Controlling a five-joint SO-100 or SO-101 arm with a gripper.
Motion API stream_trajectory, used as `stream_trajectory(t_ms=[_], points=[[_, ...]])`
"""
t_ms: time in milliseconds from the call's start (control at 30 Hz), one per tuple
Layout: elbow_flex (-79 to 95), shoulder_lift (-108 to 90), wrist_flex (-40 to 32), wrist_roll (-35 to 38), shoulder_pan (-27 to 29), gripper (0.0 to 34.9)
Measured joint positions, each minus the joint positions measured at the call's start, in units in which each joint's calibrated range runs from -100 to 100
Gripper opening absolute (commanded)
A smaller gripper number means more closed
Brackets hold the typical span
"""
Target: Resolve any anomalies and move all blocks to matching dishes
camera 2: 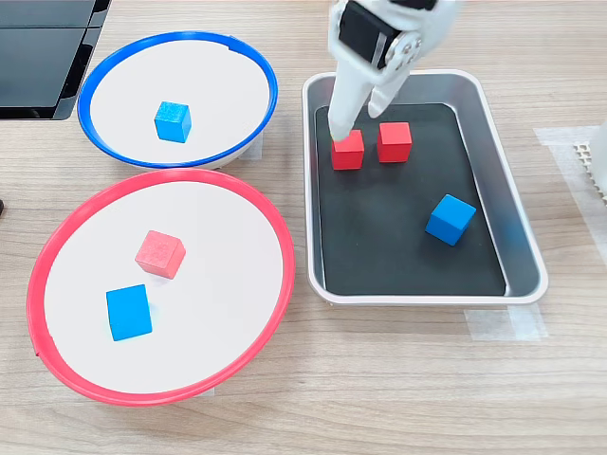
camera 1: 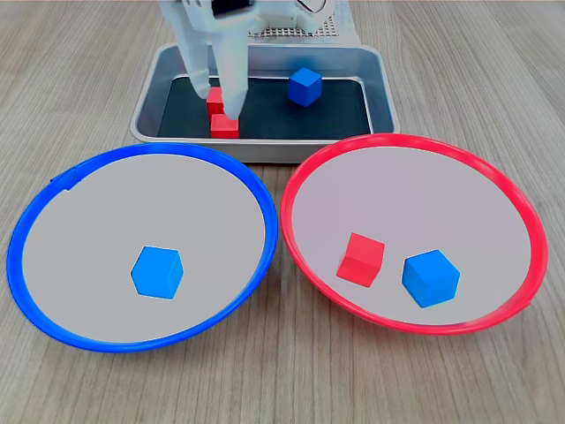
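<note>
**Jaws over tray at a red cube**

White plastic gripper (camera 2: 343, 128) is above the grey metal tray (camera 2: 517, 223). Jaws stand spread, tips at the near red cube (camera 2: 348, 150); whether they touch it, cannot tell. Second red cube (camera 2: 395, 141) sits just beside it, apart. Both are matte. A blue cube (camera 2: 450, 219) lies tilted on the tray's dark matte bottom, well apart from the reds.

Blue-rimmed dish (camera 1: 35, 212), round, shallow, pale grey inside: one blue cube (camera 1: 157, 272). Red-rimmed dish (camera 1: 516, 203): one red cube (camera 1: 361, 259) and one blue cube (camera 1: 431, 277), near each other, not touching.

Desk (camera 1: 459, 71) is pale wood grain. Only the second exterior view shows a gap between the tray's two red cubes; in the first exterior view they overlap behind a finger.
</note>
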Motion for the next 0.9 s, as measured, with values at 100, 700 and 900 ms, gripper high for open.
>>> stream_trajectory(t_ms=[100, 700, 900], points=[[-1.8, 2.6, -0.1, -1.0, -0.4, 15.9], [-3.4, 8.3, -2.9, -0.8, -2.7, 15.8], [-3.5, 8.4, -3.8, -0.4, -2.7, 4.4]])
